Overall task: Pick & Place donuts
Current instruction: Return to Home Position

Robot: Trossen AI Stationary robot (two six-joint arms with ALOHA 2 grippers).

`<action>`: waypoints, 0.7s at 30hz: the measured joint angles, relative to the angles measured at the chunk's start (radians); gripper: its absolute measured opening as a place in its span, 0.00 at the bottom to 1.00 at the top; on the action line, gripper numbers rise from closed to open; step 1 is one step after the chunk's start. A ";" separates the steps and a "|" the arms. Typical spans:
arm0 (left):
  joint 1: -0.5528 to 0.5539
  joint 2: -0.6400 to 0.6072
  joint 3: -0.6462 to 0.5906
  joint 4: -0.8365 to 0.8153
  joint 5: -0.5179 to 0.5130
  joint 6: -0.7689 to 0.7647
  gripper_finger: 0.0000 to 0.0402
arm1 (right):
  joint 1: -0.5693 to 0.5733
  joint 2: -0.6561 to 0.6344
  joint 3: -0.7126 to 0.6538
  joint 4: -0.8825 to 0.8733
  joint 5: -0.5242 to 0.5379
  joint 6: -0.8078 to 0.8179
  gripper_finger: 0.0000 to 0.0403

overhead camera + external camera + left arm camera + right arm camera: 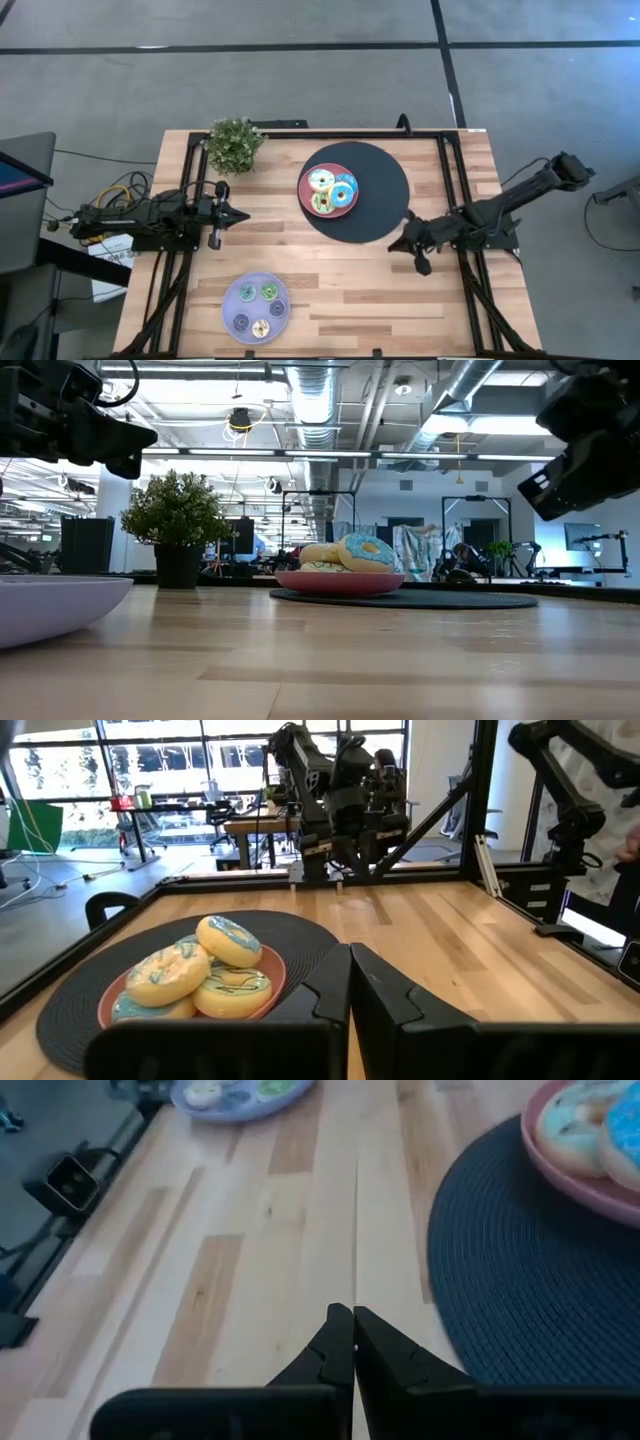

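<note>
The left arm lies along the left edge of the desk (300, 270). Its claw (243, 213) is raised above the wood and points toward the middle of the desk. The left wrist view shows its two dark fingers (335, 982) pressed together, with no gap between them. Behind this claw, at the far left corner, a small green plant (235, 143) stands in a dark pot. Nearer the front edge and a little to the right of the claw lies the lavender plate (230, 300). It carries the small donuts (270, 291), which lie flat and apart from each other; one is iced green and one cream. Further right, near the middle of the desk, there is a round black mat (385, 190). The pink plate (303, 190) stands on the left part of this mat. The big donuts (343, 193) are piled close on it and touch each other; one has blue icing, one pale icing and one green. On the right, the right arm comes in from the right edge of the desk. Its claw (397, 243) is held just beside the front right rim of the mat, over the bare wood. Its fingers (335, 1342) are also closed together, tip against tip.
</note>
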 joint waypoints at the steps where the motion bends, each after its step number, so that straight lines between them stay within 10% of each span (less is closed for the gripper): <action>1: 0.000 0.000 0.000 0.000 0.000 -0.002 0.00 | 0.001 -0.020 -0.017 0.011 0.007 -0.001 0.00; 21: 0.000 0.000 0.000 0.000 0.000 0.005 0.00 | -0.161 -0.612 -0.225 0.097 -0.030 -0.122 0.00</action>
